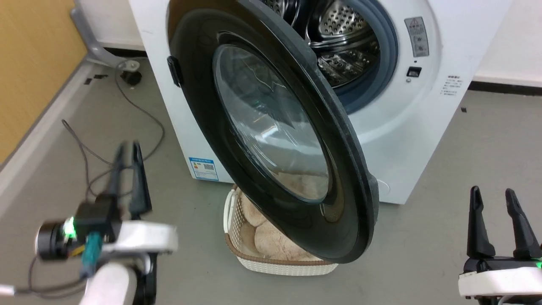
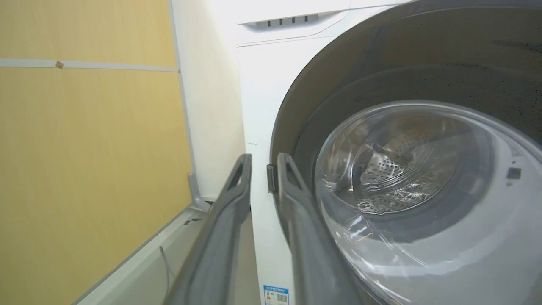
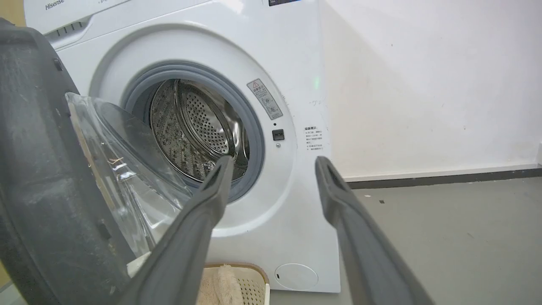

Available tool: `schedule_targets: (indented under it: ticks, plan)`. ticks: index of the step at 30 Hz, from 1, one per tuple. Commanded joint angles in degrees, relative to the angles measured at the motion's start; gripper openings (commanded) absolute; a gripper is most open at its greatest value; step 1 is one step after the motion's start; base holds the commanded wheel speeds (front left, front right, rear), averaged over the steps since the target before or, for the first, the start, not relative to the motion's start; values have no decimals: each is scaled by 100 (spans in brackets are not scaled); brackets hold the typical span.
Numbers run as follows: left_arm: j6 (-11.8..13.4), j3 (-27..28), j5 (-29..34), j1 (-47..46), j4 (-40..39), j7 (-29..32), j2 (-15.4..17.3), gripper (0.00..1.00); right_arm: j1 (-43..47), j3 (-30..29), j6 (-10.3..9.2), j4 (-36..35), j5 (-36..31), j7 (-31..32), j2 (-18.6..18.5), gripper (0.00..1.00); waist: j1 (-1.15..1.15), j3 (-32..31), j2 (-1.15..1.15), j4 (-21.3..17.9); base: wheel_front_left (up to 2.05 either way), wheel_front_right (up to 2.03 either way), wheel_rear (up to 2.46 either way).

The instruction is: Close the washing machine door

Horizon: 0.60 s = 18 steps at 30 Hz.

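The white washing machine (image 1: 423, 127) stands ahead with its steel drum (image 1: 343, 38) exposed. Its black washing machine door (image 1: 271, 127), with a bulging glass window, hangs wide open, hinged at the left and swung towards me. My left gripper (image 1: 128, 148) hovers low to the left of the door's hinged side, fingers a narrow gap apart and empty. The left wrist view puts the left gripper (image 2: 263, 161) just beside the door (image 2: 381, 84) rim; contact is unclear. Open and empty at lower right, my right gripper (image 1: 492, 197) is well clear of the door's free edge. The right wrist view looks past the right gripper (image 3: 273, 163) into the drum (image 3: 194, 127).
A white woven basket (image 1: 279, 267) holding a beige plush toy (image 1: 262, 237) sits on the floor under the open door. Cables (image 1: 139, 110) trail over the grey floor at left, near a yellow wood panel (image 1: 29, 63). Bare floor lies to the machine's right.
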Motion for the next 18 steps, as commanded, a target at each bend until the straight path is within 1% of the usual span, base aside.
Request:
schedule_targets:
  ticks: [1, 2, 5, 6, 7, 8, 13, 15, 18]
  plan:
    - [105, 93, 146, 245, -75, -24, -42, 100, 9, -31, 5, -71, -14, -25, 7, 100, 0, -44, 0, 16, 0, 0, 0]
    - [152, 148, 230, 388, -113, -24, -74, 100, -14, -54, 5, -119, -13, -25, 7, 100, 0, -68, 0, 22, 0, 0, 0]
    - [127, 241, 367, 779, -199, -24, -162, 100, -85, -56, 5, -305, -24, -25, 7, 100, 0, -129, 0, 48, 0, 0, 0]
    - [114, 263, 414, 887, -222, -24, -192, 100, -117, -70, 5, -383, -3, -25, 7, 52, 0, -143, 0, 62, 0, 0, 0]
    - [94, 276, 461, 983, -246, -24, -228, 100, -167, -102, 5, -466, 62, -25, 7, 11, 0, -153, 0, 76, 0, 0, 0]
    - [65, 285, 499, 1068, -263, -24, -265, 100, -225, -119, 5, -552, 140, -25, 7, 0, 0, -162, 0, 90, 0, 0, 0]
    - [-72, 348, 689, 1299, -222, -24, -408, 100, -672, -104, 5, -1067, 484, -25, 7, 0, 0, -200, 0, 163, 0, 0, 0]
    - [-116, 384, 733, 1332, -196, -24, -480, 100, -901, 11, 5, -1331, 632, -25, 7, 0, 0, -204, 0, 187, 0, 0, 0]
    - [-175, 472, 777, 1358, -173, -24, -581, 100, -1231, 278, 5, -1746, 1038, -25, 7, 0, 0, -206, 0, 212, 0, 0, 0]
